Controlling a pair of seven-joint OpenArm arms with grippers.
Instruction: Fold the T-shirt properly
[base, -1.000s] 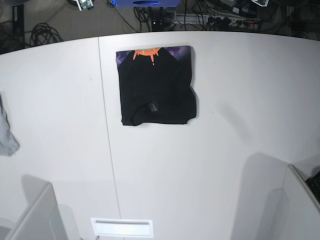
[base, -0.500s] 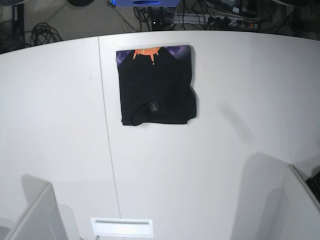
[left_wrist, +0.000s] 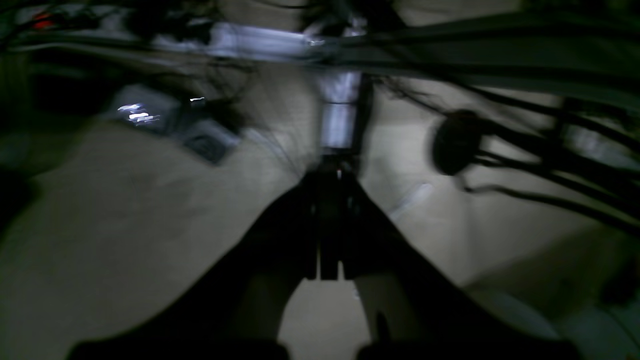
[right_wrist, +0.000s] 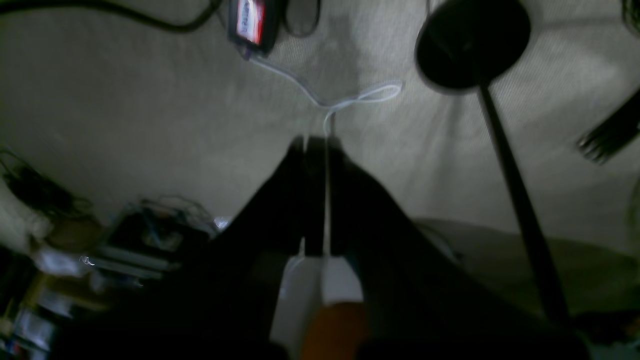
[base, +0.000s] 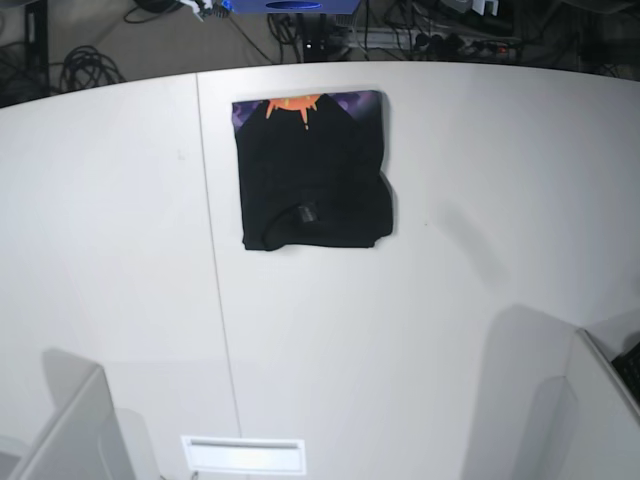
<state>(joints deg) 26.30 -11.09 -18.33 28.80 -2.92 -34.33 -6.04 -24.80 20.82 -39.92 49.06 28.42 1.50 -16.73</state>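
The black T-shirt lies folded into a compact rectangle on the white table, towards the back, just right of the table seam. A strip of its orange-and-purple print shows along its far edge, and a small neck label shows near its front edge. Neither gripper appears in the base view. In the left wrist view my left gripper is shut and empty, pointing at floor and cables. In the right wrist view my right gripper is shut and empty, over carpet and a white cable.
Cables, a power strip and a blue box sit behind the table's far edge. White panels stand at the front left and front right corners. A white slot lies at the front edge.
The grey thing at the left edge of the base view one second ago is gone. The T-shirt has not moved. Both wrist views are blurred.
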